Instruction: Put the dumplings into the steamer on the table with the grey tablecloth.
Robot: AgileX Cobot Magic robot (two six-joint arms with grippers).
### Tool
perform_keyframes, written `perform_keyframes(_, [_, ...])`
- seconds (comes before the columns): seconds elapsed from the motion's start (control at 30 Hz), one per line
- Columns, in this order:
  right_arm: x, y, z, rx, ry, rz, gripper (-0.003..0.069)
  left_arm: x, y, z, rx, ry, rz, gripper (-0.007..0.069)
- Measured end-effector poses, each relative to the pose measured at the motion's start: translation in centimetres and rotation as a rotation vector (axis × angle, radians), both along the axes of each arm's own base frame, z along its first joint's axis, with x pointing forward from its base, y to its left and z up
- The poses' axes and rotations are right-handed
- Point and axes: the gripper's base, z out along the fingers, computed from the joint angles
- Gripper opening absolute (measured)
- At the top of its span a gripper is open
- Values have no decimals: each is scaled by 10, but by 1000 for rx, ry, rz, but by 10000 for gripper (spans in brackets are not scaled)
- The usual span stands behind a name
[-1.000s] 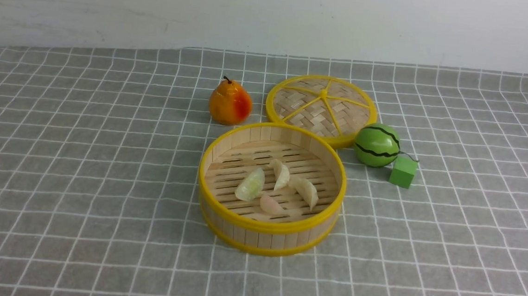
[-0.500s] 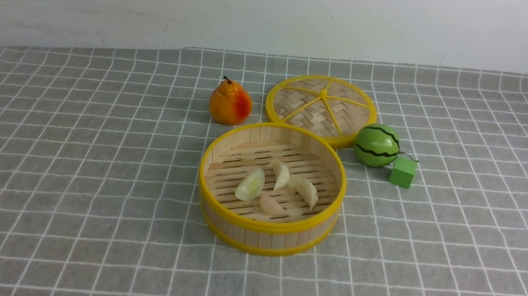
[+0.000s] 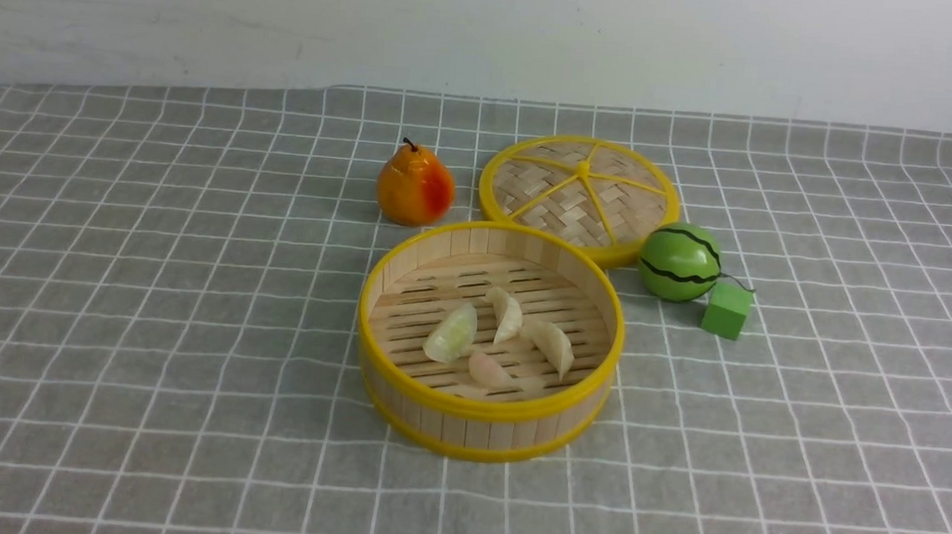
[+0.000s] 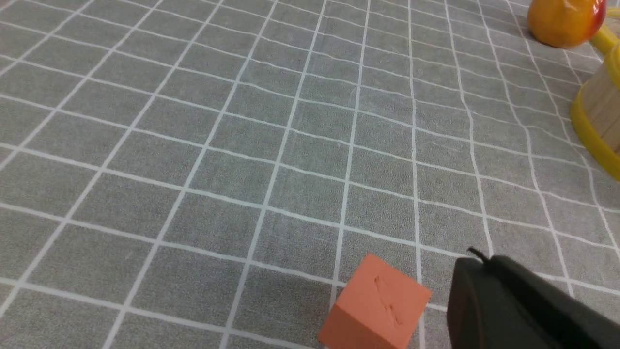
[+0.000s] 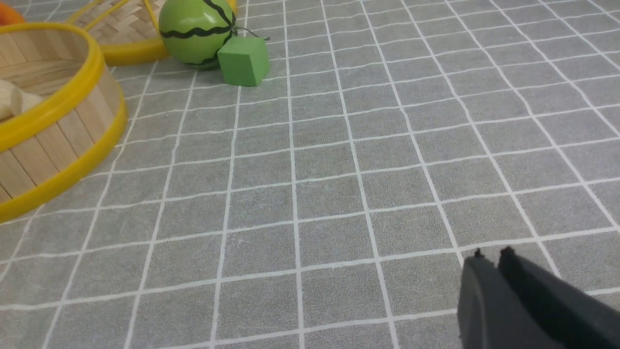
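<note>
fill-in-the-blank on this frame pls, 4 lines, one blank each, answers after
1. The number of dumplings lying inside the steamer is ____.
2. The fruit standing left of the woven lid is a ____.
3. The green cube sits right beside the toy ____.
4. Near the left gripper, the cube on the grey tablecloth is coloured ____.

Missing words: four; pear; watermelon; orange

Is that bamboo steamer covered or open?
Open. The steamer has no lid on; its woven lid lies flat behind it, dumplings showing inside.
</note>
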Motion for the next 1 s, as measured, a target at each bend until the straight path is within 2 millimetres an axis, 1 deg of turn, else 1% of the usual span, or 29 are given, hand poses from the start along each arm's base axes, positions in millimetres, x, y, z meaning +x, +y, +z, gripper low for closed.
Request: perform_keyframes(1.0, [0,0,0,0,0,0,70,0,0,0,0,0,0,-11])
